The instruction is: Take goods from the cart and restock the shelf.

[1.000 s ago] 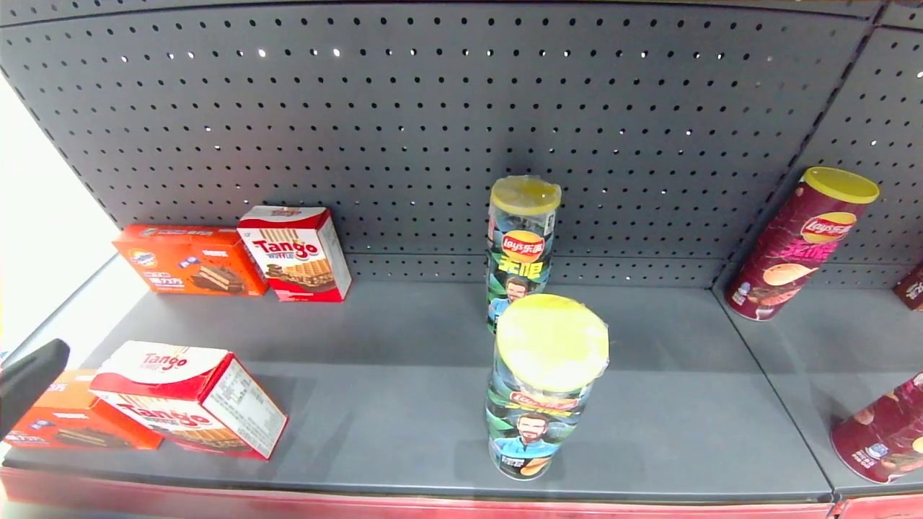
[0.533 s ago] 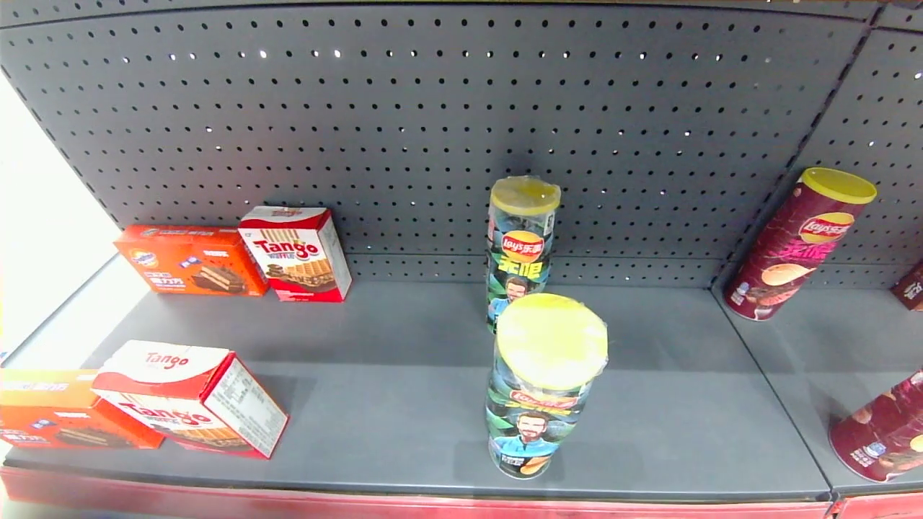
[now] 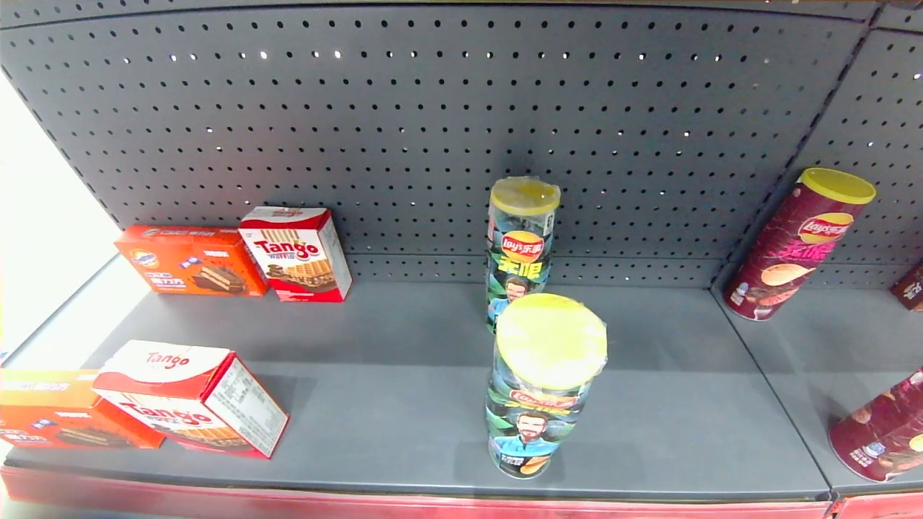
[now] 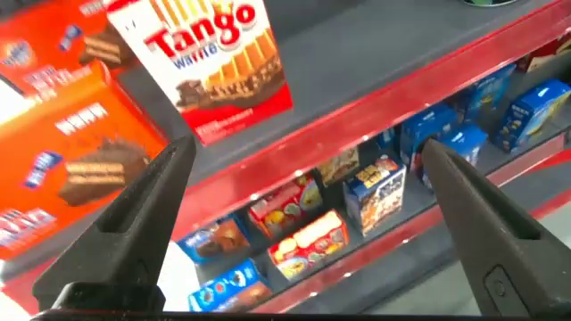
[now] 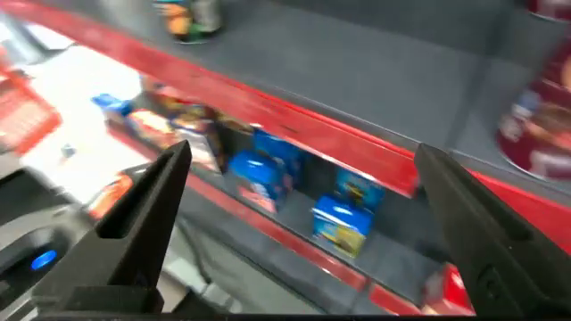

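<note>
On the grey shelf [image 3: 404, 389] two green chip cans with yellow lids stand upright, one at the front [image 3: 541, 389] and one behind it [image 3: 520, 245]. A red-and-white wafer box [image 3: 195, 400] lies tilted at the front left beside an orange box [image 3: 50, 411]; another wafer box [image 3: 297, 252] and orange box [image 3: 189, 259] stand at the back left. My left gripper [image 4: 303, 152] is open and empty, in front of the shelf edge near the front wafer box [image 4: 214, 62]. My right gripper [image 5: 303, 152] is open and empty, before the red shelf lip [image 5: 294, 125].
Maroon chip cans stand in the neighbouring bay on the right, one leaning at the back [image 3: 797, 245] and one at the front [image 3: 880, 432]. A lower shelf holds several blue and coloured boxes [image 4: 375, 187]. The shelf's middle left is bare. A perforated back panel [image 3: 433, 122] closes the rear.
The dark fingertip seen at the head view's left edge a second ago has withdrawn out of that view. The goods on the shelf have not moved.
</note>
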Available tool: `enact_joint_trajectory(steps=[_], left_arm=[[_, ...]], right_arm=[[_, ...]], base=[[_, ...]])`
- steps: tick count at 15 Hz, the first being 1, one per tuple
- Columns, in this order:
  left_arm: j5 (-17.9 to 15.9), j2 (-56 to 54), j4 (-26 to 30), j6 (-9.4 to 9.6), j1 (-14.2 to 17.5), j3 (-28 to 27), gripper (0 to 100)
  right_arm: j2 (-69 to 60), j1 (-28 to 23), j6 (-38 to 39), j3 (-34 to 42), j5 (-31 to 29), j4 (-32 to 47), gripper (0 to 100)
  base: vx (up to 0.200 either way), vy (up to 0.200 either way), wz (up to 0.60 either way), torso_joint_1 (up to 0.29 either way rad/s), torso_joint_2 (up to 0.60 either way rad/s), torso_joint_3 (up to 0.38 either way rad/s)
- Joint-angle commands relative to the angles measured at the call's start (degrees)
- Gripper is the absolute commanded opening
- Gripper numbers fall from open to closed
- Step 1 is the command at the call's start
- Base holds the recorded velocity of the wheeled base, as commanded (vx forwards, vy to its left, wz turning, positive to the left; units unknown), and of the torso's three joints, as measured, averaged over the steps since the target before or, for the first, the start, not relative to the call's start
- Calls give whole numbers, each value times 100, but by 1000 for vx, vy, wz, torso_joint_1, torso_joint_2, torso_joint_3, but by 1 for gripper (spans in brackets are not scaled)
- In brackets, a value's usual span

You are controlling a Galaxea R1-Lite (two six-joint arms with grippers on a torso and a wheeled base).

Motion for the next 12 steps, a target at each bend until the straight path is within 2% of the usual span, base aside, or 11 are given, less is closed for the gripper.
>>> enact_joint_trajectory(steps=[1,2,3,4,5,6,7,8,9,11,12], left_arm=[[9,323,-3,-217,232,82,100],[0,666,-3,-287,469,82,100],[0,859,-3,-278,540,82,100],[0,885,-3,-243,540,82,100],[0,877,-12,-252,548,82,100],[9,842,-12,-278,575,82,100],[18,710,-3,-331,636,82,100],[18,569,-12,-358,926,82,100],[18,560,-3,-384,1199,82,100],[18,516,-3,-393,1629,82,100],[18,411,-12,-401,1823,82,100]], right_arm=[[820,-1420,-4,2,-59,1,100],[873,-1869,-13,2,-77,1,100],[776,-2792,14,10,-51,-7,100],[389,-3082,154,28,46,-34,100],[275,-3055,225,142,55,-236,100],[310,-3055,233,503,-42,-1053,100],[319,-3055,295,573,-15,-1405,100],[310,-2994,286,573,319,-1238,100],[310,-2800,304,573,327,-1282,100],[319,-2792,189,573,266,-1264,100],[424,-2976,119,573,20,-1255,100]], base=[[0,0,0,0,0,0],[0,0,0,0,0,0],[0,0,0,0,0,0],[0,0,0,0,0,0],[0,0,0,0,0,0],[0,0,0,0,0,0],[0,0,0,0,0,0],[0,0,0,0,0,0],[0,0,0,0,0,0],[0,0,0,0,0,0],[0,0,0,0,0,0]])
